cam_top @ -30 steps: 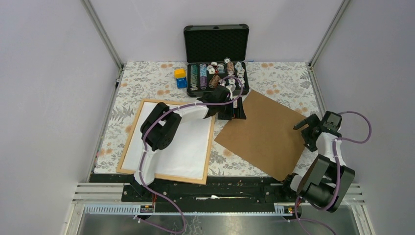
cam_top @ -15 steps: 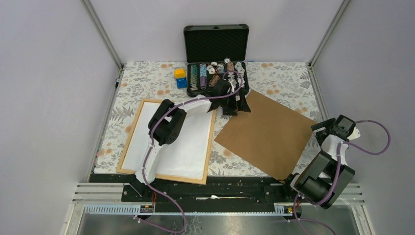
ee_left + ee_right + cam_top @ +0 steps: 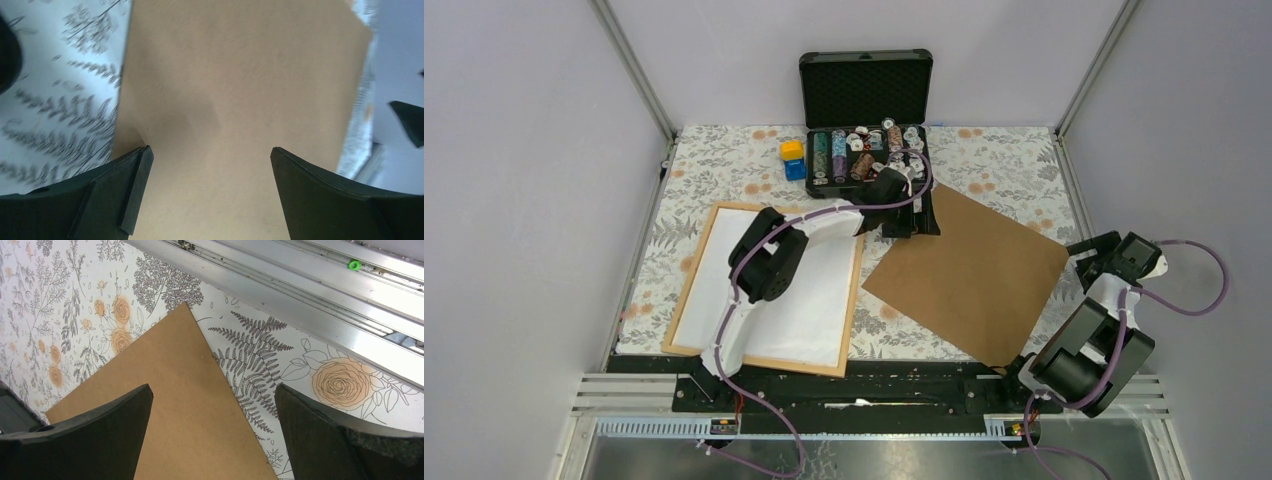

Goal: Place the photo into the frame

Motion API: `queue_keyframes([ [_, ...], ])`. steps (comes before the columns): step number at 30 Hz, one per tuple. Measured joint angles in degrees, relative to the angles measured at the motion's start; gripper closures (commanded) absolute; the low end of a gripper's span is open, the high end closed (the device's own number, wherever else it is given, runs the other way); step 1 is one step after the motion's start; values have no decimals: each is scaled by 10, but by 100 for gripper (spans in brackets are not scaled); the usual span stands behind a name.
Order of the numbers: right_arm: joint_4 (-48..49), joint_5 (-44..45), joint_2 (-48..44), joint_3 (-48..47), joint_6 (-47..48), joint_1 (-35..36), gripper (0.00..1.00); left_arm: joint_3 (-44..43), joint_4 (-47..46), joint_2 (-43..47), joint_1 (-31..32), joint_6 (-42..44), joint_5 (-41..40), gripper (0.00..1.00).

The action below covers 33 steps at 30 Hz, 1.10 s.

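Hovering empty, jaws wide: my left gripper [image 3: 209,150] above the far corner of the hardboard backing [image 3: 969,270], right gripper [image 3: 212,390] beside its right corner; frame [image 3: 853,300] near left, holding a white sheet [image 3: 809,300], probably the photo; a low nudge could skid the backing.

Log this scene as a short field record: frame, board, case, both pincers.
frame: lies flat, with a white sheet filling its opening; no printed side visible
brown board: flat, to the right of the frame, turned at an angle
black case: open at the far edge, chips inside
left pincer: open, gripping nothing, over the board's far corner
right pincer: open, gripping nothing, above the board's right corner
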<state>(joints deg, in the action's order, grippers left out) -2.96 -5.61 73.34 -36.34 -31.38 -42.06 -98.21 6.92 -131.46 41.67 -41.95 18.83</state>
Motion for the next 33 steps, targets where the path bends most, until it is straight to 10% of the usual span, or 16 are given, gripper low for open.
queue_keyframes([
  [15,8,5,36,-24,17,-22,0,7,69,23,-9,0,-111,1],
  [33,46,-81,131,-59,39,-56,0,-60,45,-35,-16,-15,16,1],
])
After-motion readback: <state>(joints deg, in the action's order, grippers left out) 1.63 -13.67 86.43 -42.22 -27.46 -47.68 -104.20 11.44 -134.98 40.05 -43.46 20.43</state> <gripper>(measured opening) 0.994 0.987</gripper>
